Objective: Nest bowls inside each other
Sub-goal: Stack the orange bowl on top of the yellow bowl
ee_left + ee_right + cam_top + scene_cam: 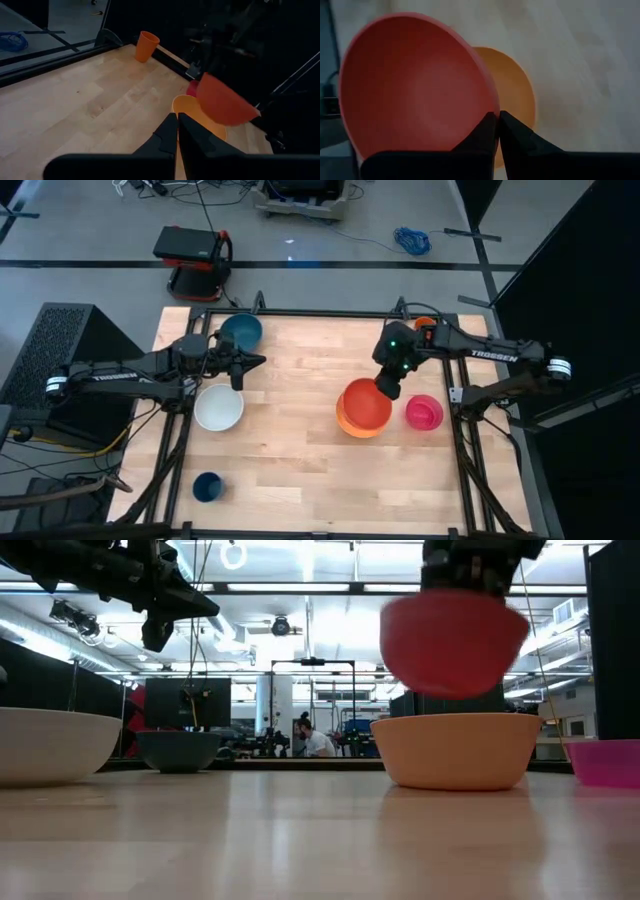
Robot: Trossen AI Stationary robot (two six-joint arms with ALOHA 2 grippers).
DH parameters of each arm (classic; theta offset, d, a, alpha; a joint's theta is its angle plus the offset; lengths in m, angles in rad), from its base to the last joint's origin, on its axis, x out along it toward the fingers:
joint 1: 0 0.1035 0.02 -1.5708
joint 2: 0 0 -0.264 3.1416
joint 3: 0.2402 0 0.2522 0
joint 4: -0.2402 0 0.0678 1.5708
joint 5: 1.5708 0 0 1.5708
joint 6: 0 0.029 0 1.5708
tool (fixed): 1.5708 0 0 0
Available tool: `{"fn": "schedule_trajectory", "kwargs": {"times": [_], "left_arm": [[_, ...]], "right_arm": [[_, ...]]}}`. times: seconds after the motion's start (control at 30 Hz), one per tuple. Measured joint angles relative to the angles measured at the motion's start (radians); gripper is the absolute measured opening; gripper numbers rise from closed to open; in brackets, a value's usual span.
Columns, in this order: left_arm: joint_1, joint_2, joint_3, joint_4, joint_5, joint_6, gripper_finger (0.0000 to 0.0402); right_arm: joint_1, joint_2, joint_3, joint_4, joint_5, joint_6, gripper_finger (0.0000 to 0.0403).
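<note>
1. High view, left to right: the left arm point(130, 372) lies level across the table's 9 o'clock edge, its side lettered "TROSSEN". The left gripper point(258, 361) has its jaws closed on nothing and points toward 3 o'clock.
2. The teal-blue bowl point(241, 330) stands at 12 o'clock of that gripper, the white bowl point(219, 407) at about 7 o'clock of it. A small dark blue cup point(207, 486) sits near the table's front edge.
3. The right arm point(480, 352), also lettered "TROSSEN", reaches in from 3 o'clock. The right gripper point(385, 389) is clamped on the rim of the red bowl point(368, 403).
4. The red bowl overlaps the orange bowl point(352, 423); the pink bowl point(424, 412) stands at 3 o'clock of both.
5. Low view only: the red bowl point(455, 642) hangs clear above the orange bowl point(456, 750), apart from it. A seated person point(314, 741) shows in the room behind.
6. Left wrist and high views: a small orange cup point(147, 46) stands at the table's far corner.
7. Right wrist view: closed fingertips point(494, 125) pinch the red bowl's rim, the bowl tilted.
</note>
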Motion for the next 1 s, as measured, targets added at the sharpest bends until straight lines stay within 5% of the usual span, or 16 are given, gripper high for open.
{"fn": "schedule_trajectory", "kwargs": {"times": [1.0], "left_arm": [[0.000,0.000,0.000,-0.001,0.000,-0.004,0.0001]], "right_arm": [[0.004,0.229,-0.080,0.125,0.029,-0.015,0.0000]]}}
